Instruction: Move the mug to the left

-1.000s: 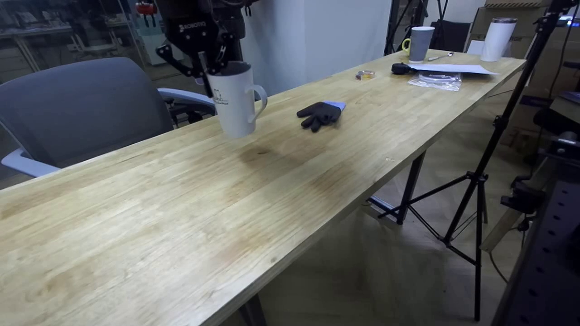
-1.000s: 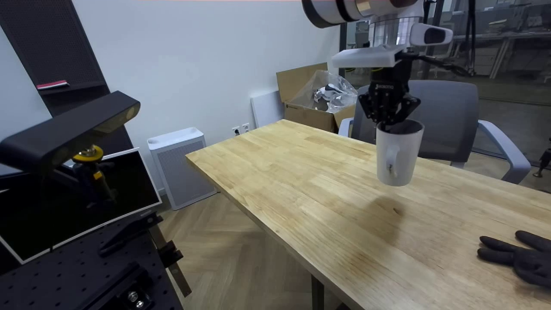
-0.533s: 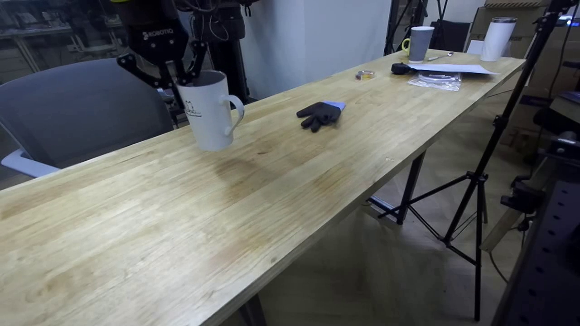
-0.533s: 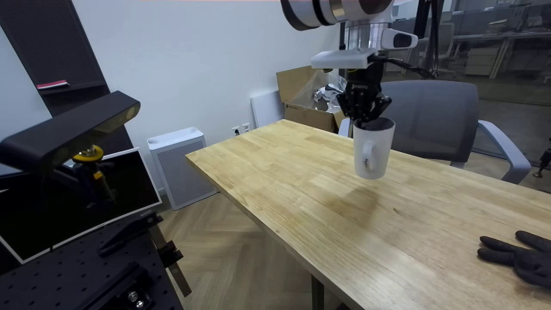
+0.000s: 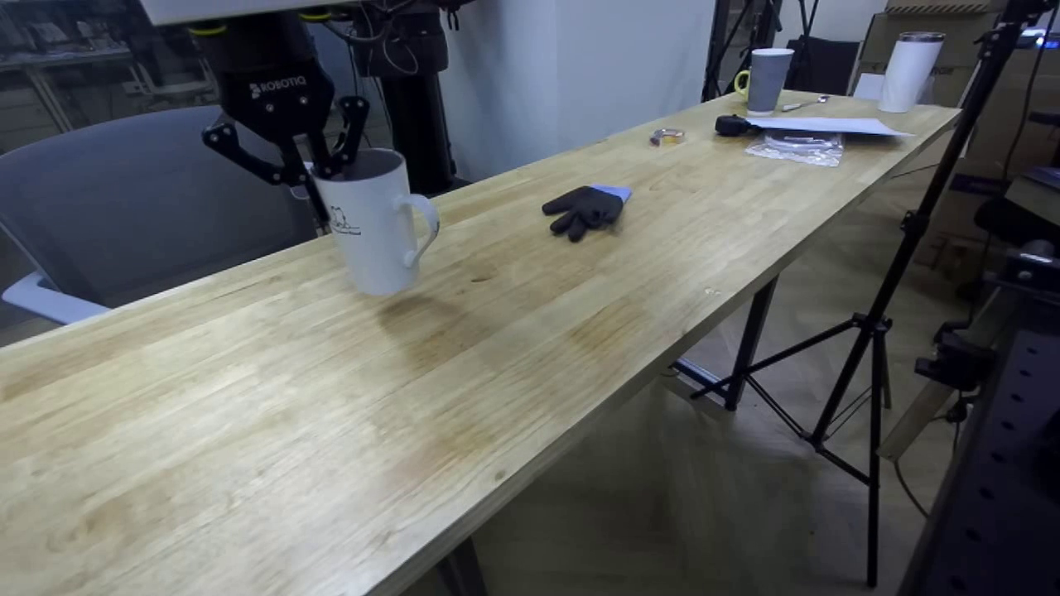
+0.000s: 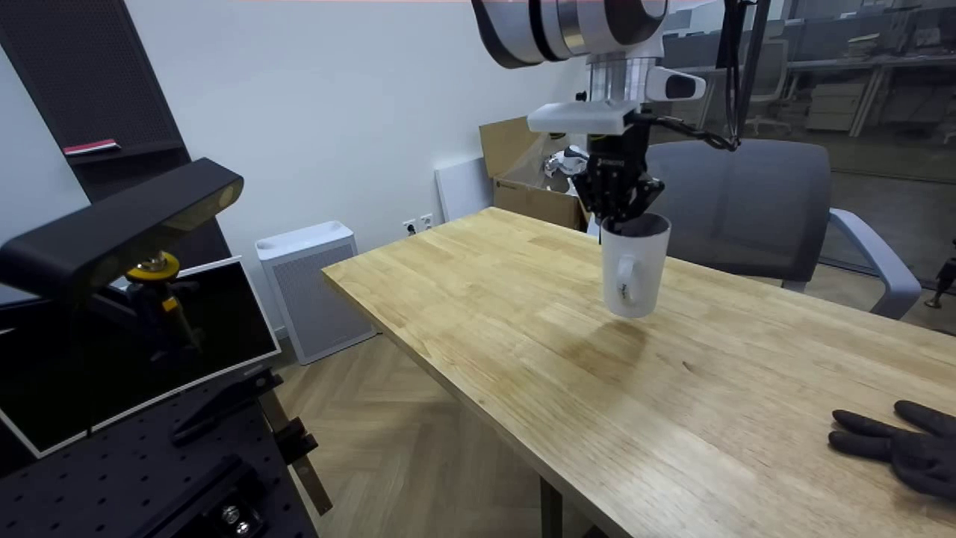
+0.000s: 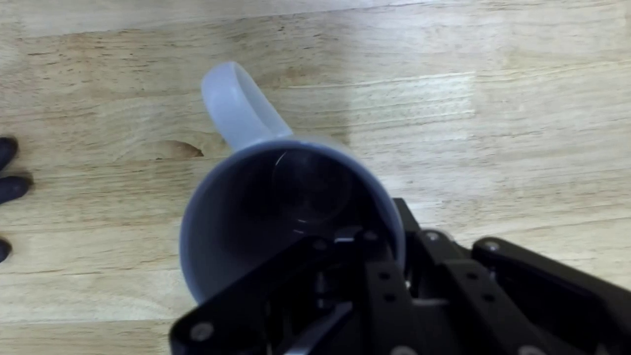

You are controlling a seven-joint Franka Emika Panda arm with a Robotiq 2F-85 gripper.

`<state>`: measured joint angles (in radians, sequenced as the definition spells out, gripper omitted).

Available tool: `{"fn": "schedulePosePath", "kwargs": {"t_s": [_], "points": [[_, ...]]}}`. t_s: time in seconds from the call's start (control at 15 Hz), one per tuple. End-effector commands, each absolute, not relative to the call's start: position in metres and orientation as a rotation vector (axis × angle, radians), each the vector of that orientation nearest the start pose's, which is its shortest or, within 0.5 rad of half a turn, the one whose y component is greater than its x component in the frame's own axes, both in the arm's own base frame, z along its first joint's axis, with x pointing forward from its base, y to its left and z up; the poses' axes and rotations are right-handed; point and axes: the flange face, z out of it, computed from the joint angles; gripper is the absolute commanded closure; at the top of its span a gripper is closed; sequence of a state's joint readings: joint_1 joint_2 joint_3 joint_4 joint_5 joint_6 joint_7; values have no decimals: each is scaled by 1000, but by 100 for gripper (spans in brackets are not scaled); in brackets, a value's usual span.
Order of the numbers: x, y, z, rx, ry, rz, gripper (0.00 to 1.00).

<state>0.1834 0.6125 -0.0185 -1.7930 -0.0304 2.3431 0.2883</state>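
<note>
The white mug point(image 5: 377, 236) hangs upright a little above the wooden table point(image 5: 331, 414), with its shadow apart from its base. It shows in both exterior views point(image 6: 648, 269). In the wrist view, its dark inside and loop handle point(image 7: 231, 106) are seen from above. My gripper point(image 5: 319, 178) points down and is shut on the mug's wall, one finger inside the rim and one outside. In the wrist view the gripper point(image 7: 394, 236) pinches the rim at the lower right. The inner fingertip is hidden in the dark inside.
A black glove point(image 5: 586, 211) lies on the table; its fingers show in the wrist view point(image 7: 14, 189). A grey cup point(image 5: 768, 81), a white tumbler point(image 5: 911, 72) and papers point(image 5: 828, 126) stand far along the table. A grey chair point(image 6: 747, 202) is against the table edge.
My gripper and the mug have moved left in both exterior views. In the last half second they have mostly come lower toward the table. The grip on the mug is the same.
</note>
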Motion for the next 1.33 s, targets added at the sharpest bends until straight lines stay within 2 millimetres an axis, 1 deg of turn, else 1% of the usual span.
{"fn": "schedulePosePath", "kwargs": {"t_s": [0.0, 0.2, 0.47, 1.0, 1.07, 1.13, 1.2, 1.27], "points": [[643, 105, 196, -3210, 146, 64, 98], [643, 101, 185, -3228, 144, 62, 98], [642, 96, 175, -3235, 152, 68, 98], [642, 87, 167, -3245, 181, 90, 98], [643, 86, 167, -3248, 187, 95, 96], [643, 83, 166, -3255, 200, 94, 65], [644, 81, 166, -3255, 211, 101, 64], [645, 79, 167, -3259, 220, 102, 60]]}}
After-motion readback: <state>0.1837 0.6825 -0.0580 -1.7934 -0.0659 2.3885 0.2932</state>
